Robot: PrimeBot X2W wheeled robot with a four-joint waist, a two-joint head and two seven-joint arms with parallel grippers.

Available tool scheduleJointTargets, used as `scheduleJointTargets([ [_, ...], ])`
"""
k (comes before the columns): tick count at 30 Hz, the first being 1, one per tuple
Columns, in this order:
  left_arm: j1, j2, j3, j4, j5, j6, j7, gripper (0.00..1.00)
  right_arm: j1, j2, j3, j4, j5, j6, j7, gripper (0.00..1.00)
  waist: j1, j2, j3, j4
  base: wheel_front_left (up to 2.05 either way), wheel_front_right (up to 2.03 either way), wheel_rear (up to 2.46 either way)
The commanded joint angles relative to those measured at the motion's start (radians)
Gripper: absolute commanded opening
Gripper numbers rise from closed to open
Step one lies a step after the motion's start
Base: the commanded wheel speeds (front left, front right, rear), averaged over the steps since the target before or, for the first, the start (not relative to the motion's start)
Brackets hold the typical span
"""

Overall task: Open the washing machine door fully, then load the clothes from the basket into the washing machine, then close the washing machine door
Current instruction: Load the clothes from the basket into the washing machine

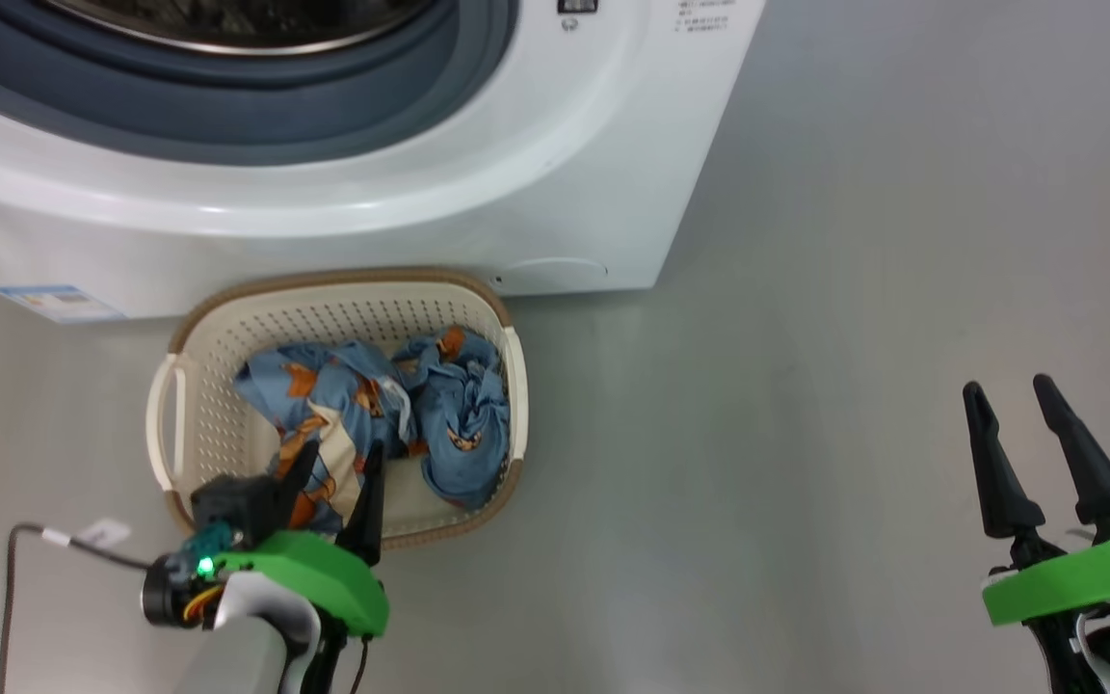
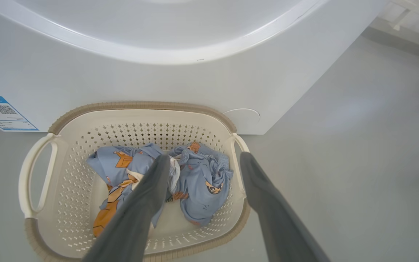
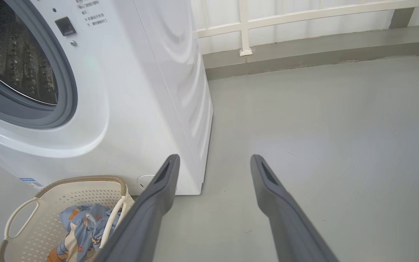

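The white washing machine (image 1: 565, 193) fills the top of the head view, its grey-blue seal (image 1: 227, 96) and steel drum (image 3: 13, 54) uncovered. The washing machine door is out of view. The cream basket (image 1: 324, 281) sits on the floor against the machine's front, with the blue printed clothes (image 1: 459, 414) crumpled inside. My left gripper (image 1: 341, 458) hovers open over the basket's near edge, its fingers above the clothes (image 2: 202, 182) without touching them. Off to the right, my right gripper (image 1: 1008, 386) stands open and empty over bare floor.
A blue label sticker (image 1: 59, 301) marks the machine's lower left corner. A cable (image 1: 11, 578) trails by my left arm. Grey floor (image 1: 806, 434) stretches right of the machine to a kerb and white railing (image 3: 246, 29).
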Motion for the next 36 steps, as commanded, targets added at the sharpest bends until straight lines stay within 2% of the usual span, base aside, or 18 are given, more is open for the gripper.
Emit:
scheduleJointTargets([
  [1,-0.032,0.011,0.018,0.007,-0.001,-0.002,-0.006,1.00,-0.013,-0.012,0.013,-0.025,0.006,0.003,-0.012,1.00,-0.0001,0.0000,0.060,-0.017,0.00,0.00,0.00],
  [10,-0.213,0.009,-0.071,0.229,-0.016,-0.002,-0.006,1.00,-0.094,0.000,0.019,-0.036,0.014,0.003,-0.012,1.00,-0.0001,0.0000,0.199,-0.055,0.00,0.00,0.00],
  [19,-0.354,0.028,-0.180,0.362,-0.054,-0.002,-0.006,1.00,-0.156,0.012,0.028,-0.047,0.023,0.003,-0.012,1.00,-0.0001,0.0000,0.312,-0.093,0.00,0.00,0.00],
  [36,-0.480,0.092,-0.262,0.472,-0.128,-0.002,-0.006,1.00,-0.207,0.039,0.059,-0.068,0.033,0.003,-0.012,1.00,-0.0001,0.0000,0.410,-0.164,0.00,0.00,0.00],
])
